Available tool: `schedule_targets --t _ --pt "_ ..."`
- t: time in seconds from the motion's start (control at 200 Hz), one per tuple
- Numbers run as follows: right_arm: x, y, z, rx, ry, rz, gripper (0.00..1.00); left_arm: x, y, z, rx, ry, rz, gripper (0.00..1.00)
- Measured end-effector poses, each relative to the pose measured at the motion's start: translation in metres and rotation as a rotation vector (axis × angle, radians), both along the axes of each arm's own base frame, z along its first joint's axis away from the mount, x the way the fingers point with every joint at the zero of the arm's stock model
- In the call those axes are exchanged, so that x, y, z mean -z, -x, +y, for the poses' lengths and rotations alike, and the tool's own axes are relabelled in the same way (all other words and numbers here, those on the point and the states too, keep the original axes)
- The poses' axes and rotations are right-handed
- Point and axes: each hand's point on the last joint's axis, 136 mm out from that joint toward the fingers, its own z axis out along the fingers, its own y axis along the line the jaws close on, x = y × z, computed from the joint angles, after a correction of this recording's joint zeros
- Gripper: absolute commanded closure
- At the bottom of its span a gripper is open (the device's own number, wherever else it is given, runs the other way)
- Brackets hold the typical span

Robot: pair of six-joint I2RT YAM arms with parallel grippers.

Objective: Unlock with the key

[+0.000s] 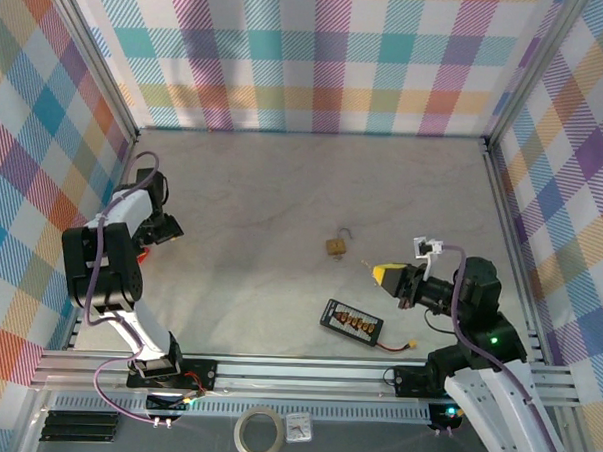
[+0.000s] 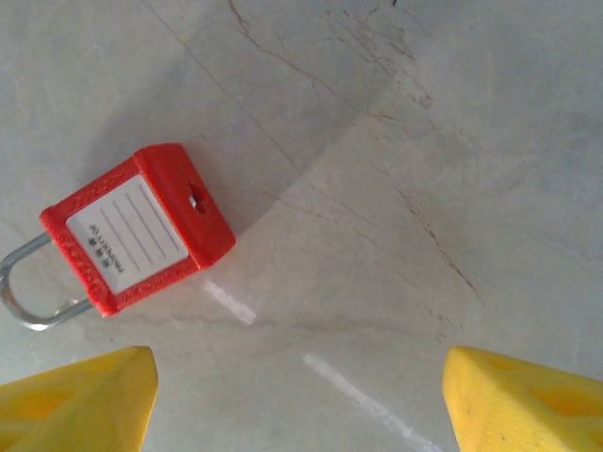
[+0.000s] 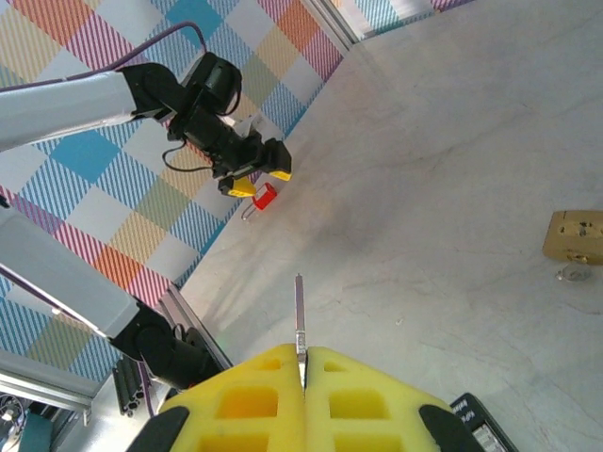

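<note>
While edge-on, key (image 3: 299,315) between right fingers (image 3: 250,400).

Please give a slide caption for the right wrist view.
Right pincer shut on the key; beyond, the red padlock lies by the left pincer.

I log bright, even light across the table (image 2: 452,141). The red padlock (image 2: 141,231) casts a soft, faint shadow just to its right. Below the padlock, the yellow fingertips (image 2: 75,400) show blurred, out of focus.
</note>
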Motion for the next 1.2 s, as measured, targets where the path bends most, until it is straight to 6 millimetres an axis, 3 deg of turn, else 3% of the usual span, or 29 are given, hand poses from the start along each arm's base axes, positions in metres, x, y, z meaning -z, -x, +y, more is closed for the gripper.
schedule_targets --t 0.36,0.67,0.765,1.045,1.2 --pt "0.001 0.011 -0.005 0.013 -0.011 0.022 1.00 0.000 -0.016 0.041 -0.094 0.072 -0.077 0.24" --pt "0.001 0.017 -0.007 0.013 -0.013 0.017 1.00 0.013 -0.024 0.045 -0.082 0.094 -0.081 0.26" --pt "0.001 0.019 -0.008 0.013 -0.014 0.014 1.00 0.013 -0.032 0.043 -0.071 0.112 -0.117 0.22" --pt "-0.002 0.026 -0.011 0.017 -0.022 -0.009 1.00 0.011 -0.046 0.031 -0.029 0.142 -0.196 0.27" --pt "-0.004 0.026 -0.011 0.024 -0.031 -0.006 1.00 0.009 -0.057 -0.009 0.039 0.180 -0.255 0.27"
